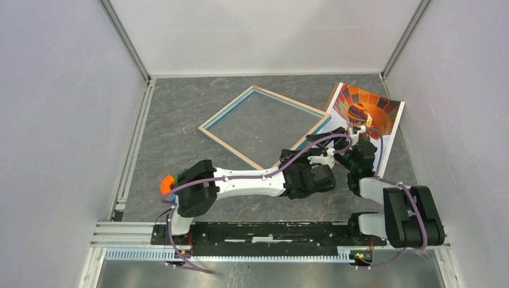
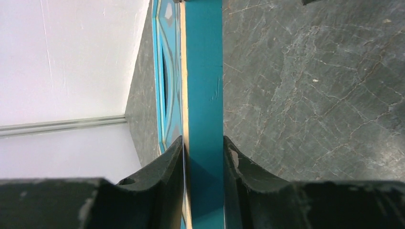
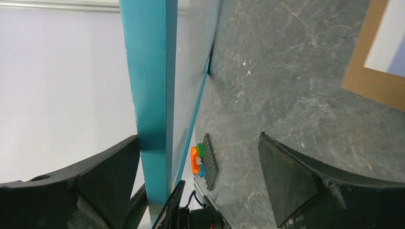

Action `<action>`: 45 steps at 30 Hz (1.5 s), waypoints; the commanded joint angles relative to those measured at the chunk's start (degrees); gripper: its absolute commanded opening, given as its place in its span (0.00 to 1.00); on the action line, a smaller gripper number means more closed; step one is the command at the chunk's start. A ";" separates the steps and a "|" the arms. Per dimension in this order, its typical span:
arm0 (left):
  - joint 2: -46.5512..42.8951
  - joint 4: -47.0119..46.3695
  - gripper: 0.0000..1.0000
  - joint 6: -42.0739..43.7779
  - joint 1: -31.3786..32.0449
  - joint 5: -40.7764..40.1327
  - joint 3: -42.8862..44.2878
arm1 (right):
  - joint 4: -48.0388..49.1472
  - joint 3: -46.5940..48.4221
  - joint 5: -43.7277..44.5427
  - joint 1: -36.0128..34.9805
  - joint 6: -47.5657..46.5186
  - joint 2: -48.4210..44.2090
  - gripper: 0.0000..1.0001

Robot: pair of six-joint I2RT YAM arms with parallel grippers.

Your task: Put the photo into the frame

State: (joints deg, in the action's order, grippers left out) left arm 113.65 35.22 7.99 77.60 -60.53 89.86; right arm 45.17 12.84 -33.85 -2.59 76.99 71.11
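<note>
1. Top view first: the frame (image 1: 228, 108) sits mid-surface (image 1: 174, 120), turned like a diamond, light wood up, blue showing along its outer edges
2. Its right corner reaches the left edge of the photo (image 1: 372, 111), the balloon print, lying picture side up at the far right, close to the wall
3. A brown cardboard board (image 1: 332, 98) peeks out along the photo's left side, and the photo is outside the frame, not in it
4. The left arm (image 1: 252, 179) stretches from its base right across to the frame's near-right side
5. Left wrist camera now: the left jaws are pinched narrow on the frame's blue bar, a finger (image 2: 162, 162) on each face, the bar running straight up between them, so that's a hold
6. Grey marbled surface lies to the right of that bar, white wall to the left
7. The right arm (image 1: 396, 210) bends in from its base, its wrist just beside the left one at the same corner
8. Right wrist camera: the right jaws stand wide, the blue bar hard by one finger (image 3: 110, 162), though whether they touch I cannot tell
9. The other finger (image 3: 286, 171) is well apart from the bar, with bare surface in the gap and nothing gripped
10. At the top right of that view, a corner of the brown board carries a pale sheet
11. The frame's gripped corner is lifted off the surface
</note>
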 commanded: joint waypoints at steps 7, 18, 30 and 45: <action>-2.98 -1.79 0.39 -0.28 0.18 -2.98 1.30 | 20.13 3.23 -1.28 -3.05 3.21 6.56 0.98; -3.60 0.16 0.41 -3.16 0.15 -2.77 2.43 | 10.14 -3.16 0.89 2.21 -0.25 -4.48 0.98; -7.55 0.28 0.42 -6.57 0.07 1.90 1.99 | 16.10 -0.27 -0.08 -0.13 3.98 -4.16 0.83; -7.87 2.47 0.44 -7.27 -0.01 4.29 4.20 | 29.32 0.06 3.85 -5.57 12.06 2.91 0.48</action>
State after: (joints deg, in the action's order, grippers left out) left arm 108.36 37.85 3.92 77.49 -56.82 90.50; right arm 65.87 10.52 -31.57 -7.66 86.06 72.53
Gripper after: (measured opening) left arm 0.428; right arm 0.543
